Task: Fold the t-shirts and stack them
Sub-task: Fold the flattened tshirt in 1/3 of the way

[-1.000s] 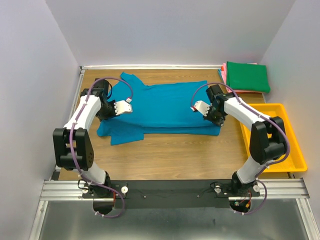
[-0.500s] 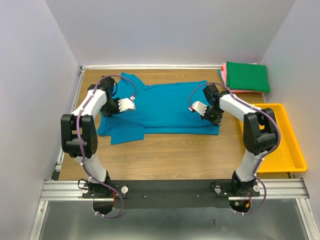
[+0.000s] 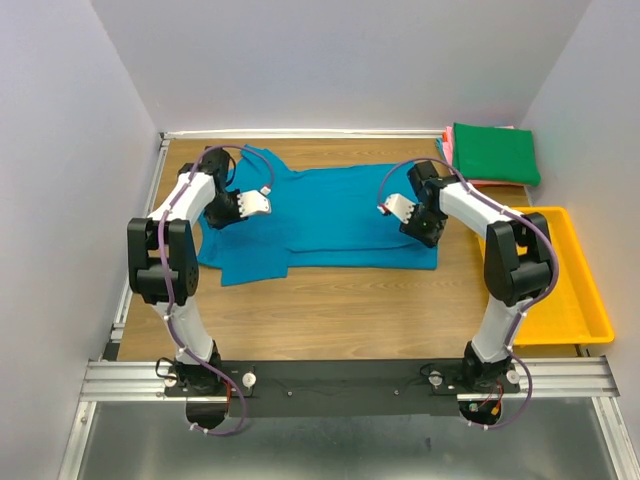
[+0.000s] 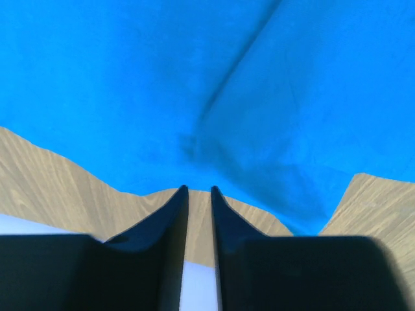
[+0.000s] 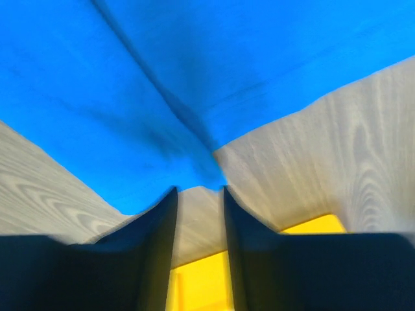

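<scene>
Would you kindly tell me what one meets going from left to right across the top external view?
Left gripper, right gripper, dark green t-shirt, yellow tray; the teal-blue t-shirt spreads under both grippers, so I leave it out.

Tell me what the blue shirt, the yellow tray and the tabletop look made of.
Blue shirt: soft matte cloth, creased and folded. Yellow tray: likely plastic, smooth, uniform colour, raised rim. Tabletop: wood or wood-look laminate, grain pattern shows.
</scene>
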Controlling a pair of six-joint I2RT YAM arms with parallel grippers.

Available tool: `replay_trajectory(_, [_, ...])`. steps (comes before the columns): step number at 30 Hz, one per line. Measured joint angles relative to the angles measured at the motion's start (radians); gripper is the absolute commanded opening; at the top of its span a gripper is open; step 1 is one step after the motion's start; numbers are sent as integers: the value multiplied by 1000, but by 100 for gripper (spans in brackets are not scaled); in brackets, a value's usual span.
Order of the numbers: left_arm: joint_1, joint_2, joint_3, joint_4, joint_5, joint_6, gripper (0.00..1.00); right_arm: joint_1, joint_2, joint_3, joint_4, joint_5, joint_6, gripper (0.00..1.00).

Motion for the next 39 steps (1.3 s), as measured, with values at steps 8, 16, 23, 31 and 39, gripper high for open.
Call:
replay_trajectory(8, [128,-51,43,-39,72,-32,49,-80,-43,40,-8,-77,100,53])
replay_trajectory(16, [238,-191,-79,-53,205,-142,54,-173,-141,5,-50,-223,272,54])
replay_trajectory(23, [315,-165,-100,-26,293,-259,54,-253,-97,-6,-69,-307,414,54])
replay_trajectory(31, [348,-105,-127,-28,383,-309,65,-277,2,-6,-72,-357,494,55])
replay_trajectory(39, [347,-89,-146,-20,431,-338,65,-291,52,-6,-71,-386,537,57])
